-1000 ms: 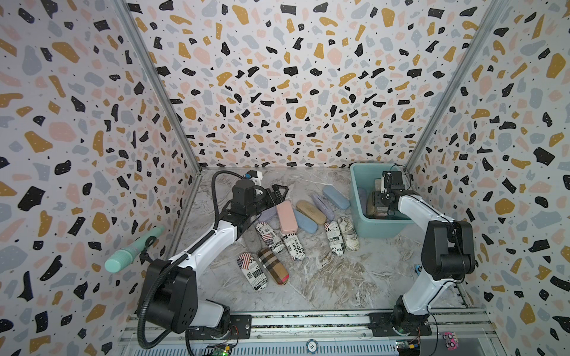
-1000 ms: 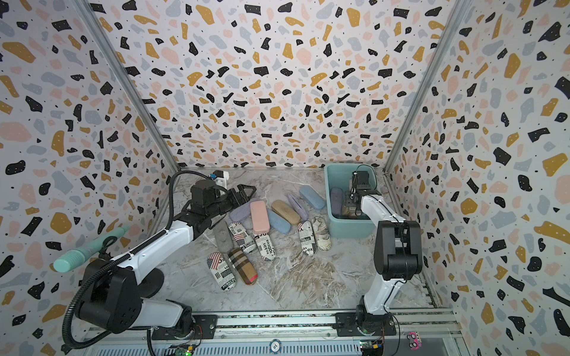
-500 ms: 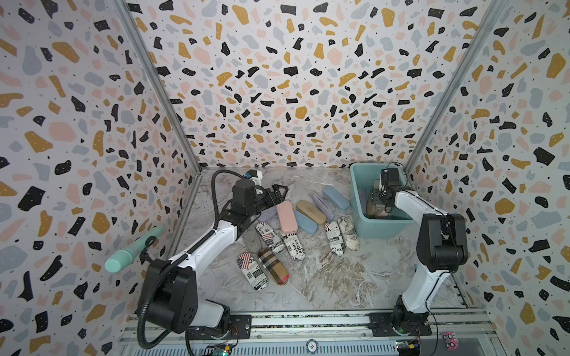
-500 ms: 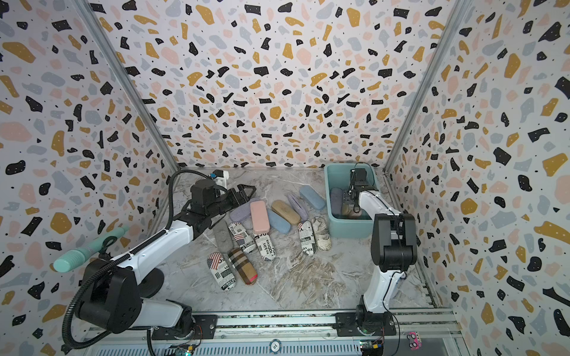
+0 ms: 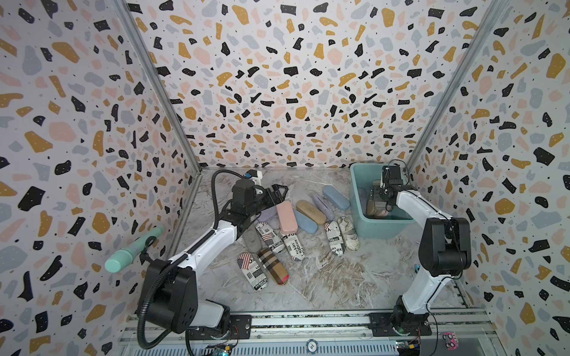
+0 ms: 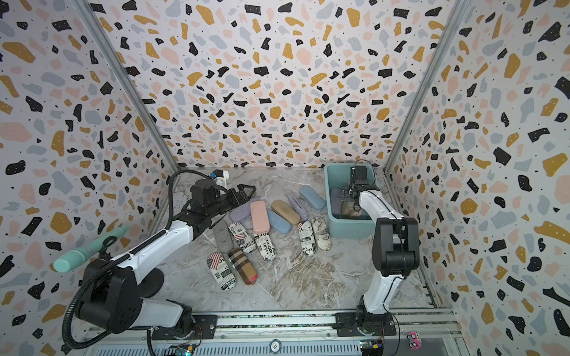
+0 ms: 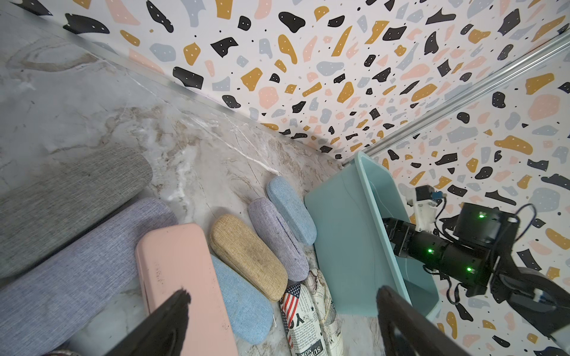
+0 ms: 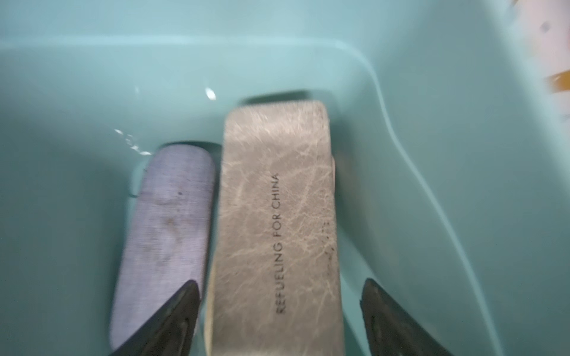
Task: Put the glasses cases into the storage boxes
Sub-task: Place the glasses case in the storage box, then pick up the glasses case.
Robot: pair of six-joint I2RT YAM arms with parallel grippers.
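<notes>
The teal storage box (image 5: 382, 228) stands at the back right, also seen in a top view (image 6: 348, 230). My right gripper (image 8: 279, 283) is down inside it, open. Its fingers straddle a grey-tan leather glasses case (image 8: 274, 215) without touching it. That case lies on top of other cases in the box, beside a lilac case (image 8: 172, 209). My left gripper (image 7: 283, 291) hovers open and empty over the pink case (image 7: 182, 277), in both top views (image 5: 279, 189) (image 6: 246, 189). Several cases lie on the table: pink (image 5: 287, 217), tan (image 5: 311, 211), blue (image 5: 336, 197), newspaper-print (image 5: 294, 246) and plaid (image 5: 273, 269).
A mint-green ribbed cylinder (image 5: 132, 249) sticks out from the left wall beside my left arm's base. Patterned walls close in on three sides. The arms' metal rail (image 5: 308, 320) runs along the front. Bare marble floor (image 5: 354, 277) lies in front of the box.
My right gripper's jaws have spread wider inside the box, letting go of the grey-tan case. The right arm's elbow has shifted. The left arm has not moved.
</notes>
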